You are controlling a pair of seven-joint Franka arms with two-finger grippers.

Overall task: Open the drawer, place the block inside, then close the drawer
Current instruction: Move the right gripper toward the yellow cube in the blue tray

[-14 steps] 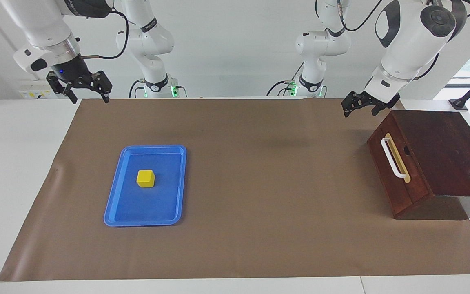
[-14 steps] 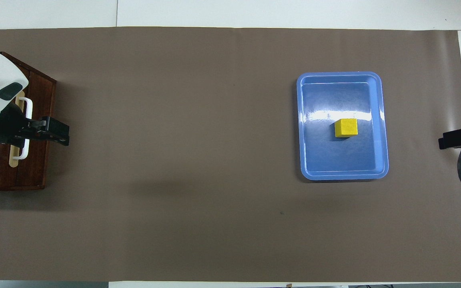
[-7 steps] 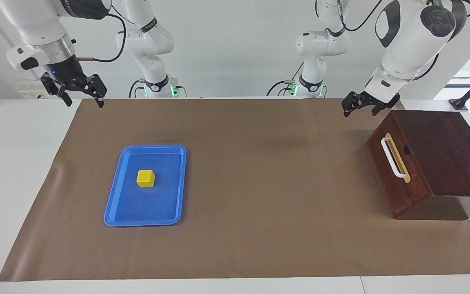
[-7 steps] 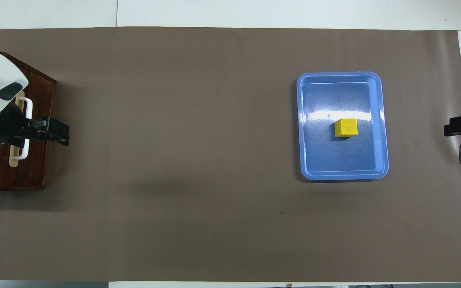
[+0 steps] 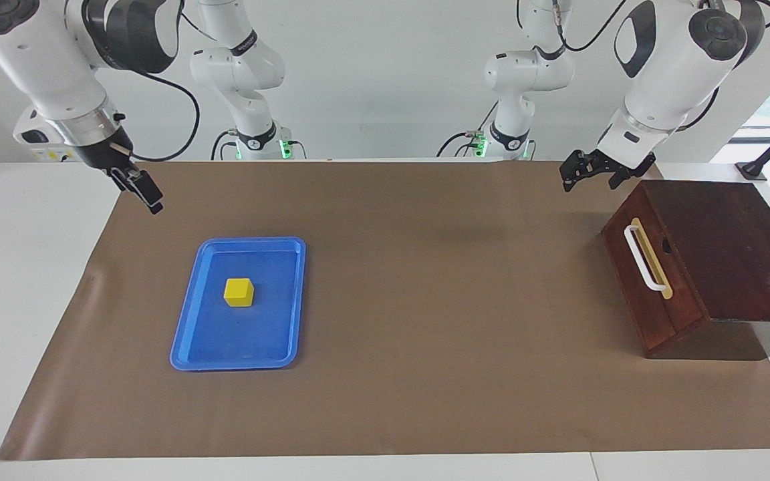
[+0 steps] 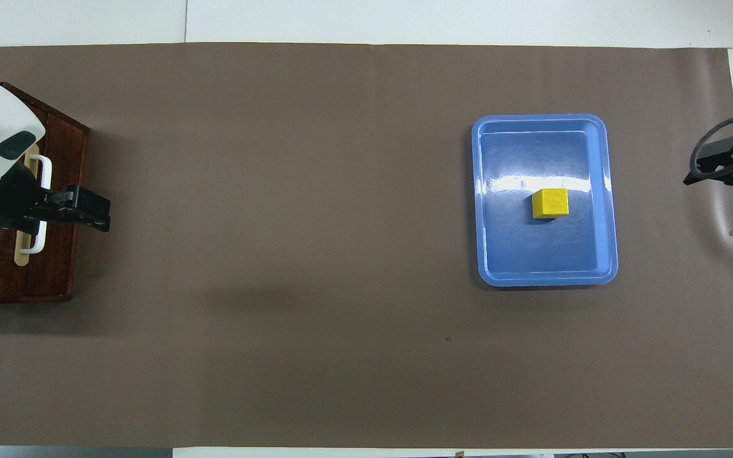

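Observation:
The drawer [image 5: 649, 294] is shut in its dark wooden box [image 5: 726, 247] at the left arm's end of the table, white bar handle [image 5: 642, 257] facing the table's middle. In the overhead view my left arm covers part of the drawer front [image 6: 61, 254]. My left gripper [image 5: 589, 180] [image 6: 96, 216] is open and empty, up in the air beside the box's corner nearest the robots. The yellow block [image 5: 238, 292] [image 6: 550, 203] lies in the blue tray [image 5: 188, 334] [image 6: 544, 278]. My right gripper [image 5: 150, 199] [image 6: 719, 200] is open and empty, over the mat's edge, apart from the tray.
A brown mat [image 5: 425, 300] covers most of the white table. The tray lies toward the right arm's end. Two more robot arms stand at the robots' end of the table.
My right gripper has turned and come down over the mat's edge, closer to the tray. My left gripper, the drawer and the block have not moved.

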